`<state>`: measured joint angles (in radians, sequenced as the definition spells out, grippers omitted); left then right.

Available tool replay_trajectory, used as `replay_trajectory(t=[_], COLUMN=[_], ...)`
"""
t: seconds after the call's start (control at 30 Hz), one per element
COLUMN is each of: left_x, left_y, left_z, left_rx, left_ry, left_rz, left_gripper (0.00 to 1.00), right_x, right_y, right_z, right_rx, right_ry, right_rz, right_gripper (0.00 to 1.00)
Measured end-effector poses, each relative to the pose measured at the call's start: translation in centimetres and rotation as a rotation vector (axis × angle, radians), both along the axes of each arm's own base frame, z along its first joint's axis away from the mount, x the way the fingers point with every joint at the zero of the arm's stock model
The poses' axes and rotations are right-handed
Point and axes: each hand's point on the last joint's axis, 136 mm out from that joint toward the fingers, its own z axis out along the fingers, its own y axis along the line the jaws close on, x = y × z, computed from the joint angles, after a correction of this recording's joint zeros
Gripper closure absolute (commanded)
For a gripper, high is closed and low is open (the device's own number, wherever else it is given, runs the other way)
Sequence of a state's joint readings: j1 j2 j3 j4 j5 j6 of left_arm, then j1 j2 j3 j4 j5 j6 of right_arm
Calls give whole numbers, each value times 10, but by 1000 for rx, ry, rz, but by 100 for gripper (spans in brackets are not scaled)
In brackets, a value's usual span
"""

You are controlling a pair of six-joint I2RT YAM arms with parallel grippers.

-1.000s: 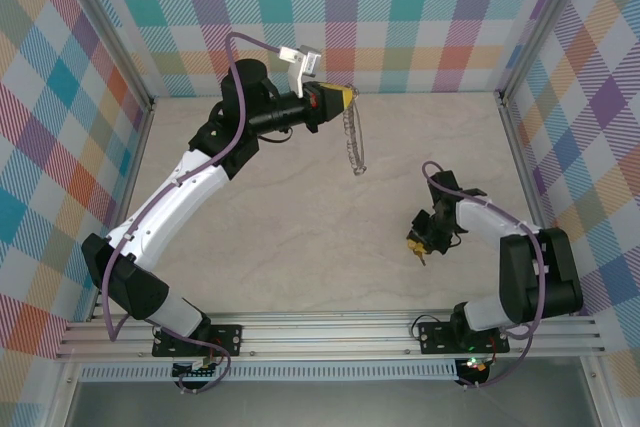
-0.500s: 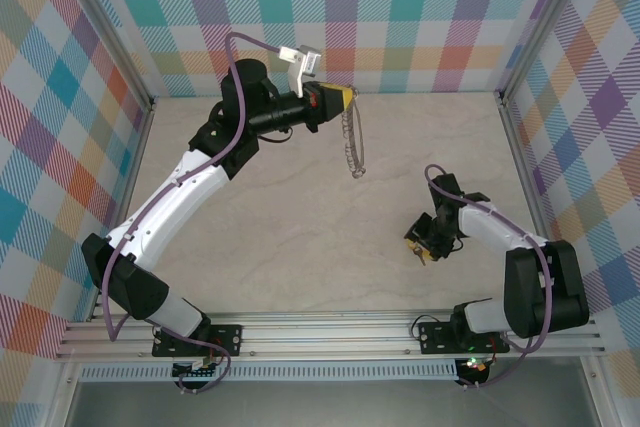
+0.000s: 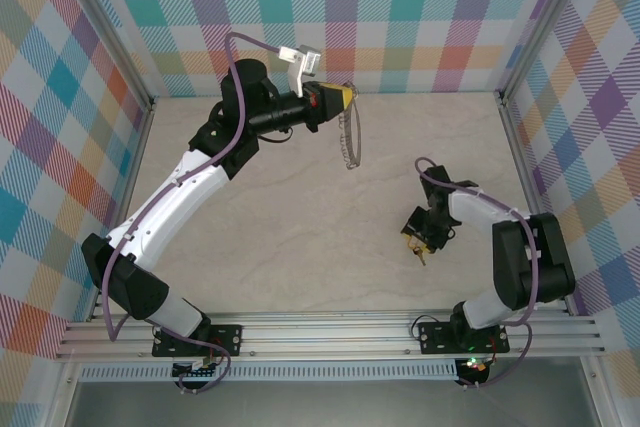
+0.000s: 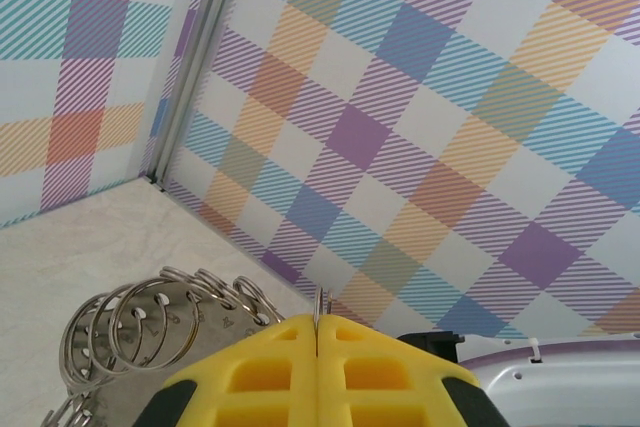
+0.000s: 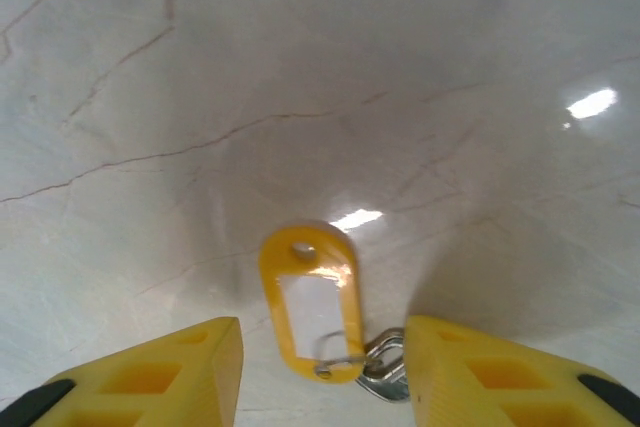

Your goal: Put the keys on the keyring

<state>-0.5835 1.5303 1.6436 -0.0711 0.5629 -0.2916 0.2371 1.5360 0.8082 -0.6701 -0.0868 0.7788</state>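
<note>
Both arms have smooth white shells and round black joints. A thin purple cable (image 3: 228, 65) runs along the left arm (image 3: 175, 192), and another along the right arm (image 3: 480, 212). The left gripper (image 3: 349, 95) and right gripper (image 5: 325, 357) have bright yellow fingers (image 4: 250, 372) with square dents. A small white bracket (image 3: 300, 57) sticks up from the left wrist.

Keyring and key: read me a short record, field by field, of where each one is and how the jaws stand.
keyring: hangs from the left jaws, near the back wall
key: lies flat on the table, yellow head up
left jaws: shut on the keyring's rim
right jaws: open, one on each side of the key, touching neither side
task: key not yet on the keyring
</note>
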Motion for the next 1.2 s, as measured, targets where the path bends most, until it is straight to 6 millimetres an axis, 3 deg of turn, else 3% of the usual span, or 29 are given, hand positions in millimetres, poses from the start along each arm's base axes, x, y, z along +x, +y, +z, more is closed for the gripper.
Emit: replay_trajectory(t=[0.23,0.57,0.63,0.7,0.8,0.9,1.2], left_x=[0,2,3,3,3,3,0], left_y=[0,0,-1,-1,-1,0,6], left_z=[-2,-7,-10,-11,-11,-10,-9], left_rx=[2,4,6,6,3,-4,-8], left_ry=[4,19,27,32,34,36,32], left_rz=[0,6,7,8,8,9,34], left_gripper=[100,100,100,100,100,100,100], right_x=[7,33,43,57,70,77,65], right_y=[20,51,61,72,80,79,67], right_z=[-2,-1,0,4,15,25,26], right_rx=[7,83,99,108,109,90,23], right_ry=[0,-25,-38,-58,-99,-131,-98], right_rz=[62,41,39,38,41,37,19], right_gripper=[76,81,79,66,57,54,54])
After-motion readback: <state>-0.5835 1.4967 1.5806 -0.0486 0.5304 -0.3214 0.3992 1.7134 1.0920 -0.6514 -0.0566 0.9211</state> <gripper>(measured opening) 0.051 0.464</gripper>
